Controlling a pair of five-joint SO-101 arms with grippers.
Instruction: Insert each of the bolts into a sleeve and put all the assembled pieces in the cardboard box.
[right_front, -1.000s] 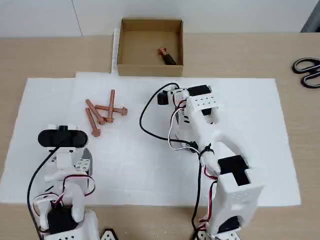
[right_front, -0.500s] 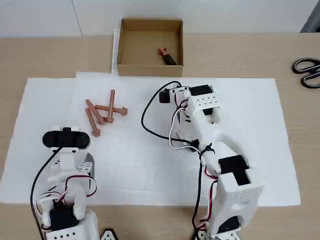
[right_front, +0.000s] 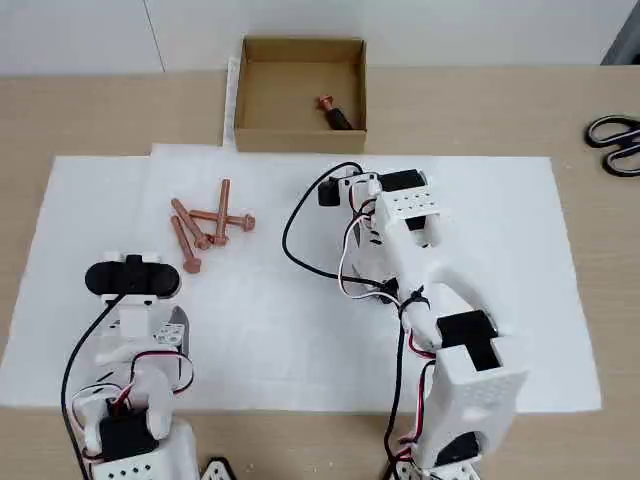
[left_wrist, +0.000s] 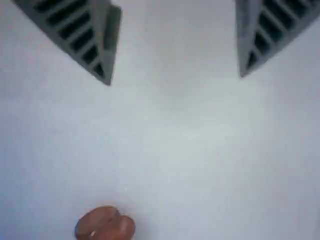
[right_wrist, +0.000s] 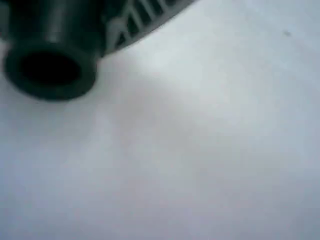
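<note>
Several copper bolts (right_front: 210, 225) lie loose on the white sheet (right_front: 300, 330), left of centre. The cardboard box (right_front: 250, 100) at the back holds one bolt in a black sleeve (right_front: 333, 112). My left arm (right_front: 135, 320) stands near the sheet's front left. Its gripper (left_wrist: 175, 77) hangs open over bare sheet, with one bolt head (left_wrist: 105, 226) close by. My right arm (right_front: 405, 215) is at mid-table. Its gripper (right_wrist: 100, 35) is shut on a black sleeve (right_wrist: 50, 70), whose hollow end faces the camera just above the sheet.
Black-handled scissors (right_front: 615, 145) lie on the wooden table at the far right, off the sheet. Open sheet lies between the two arms and to the right of the right arm.
The left arm drew back slightly toward the table's front edge, then stopped. The right arm shifted only a little, still holding the sleeve.
</note>
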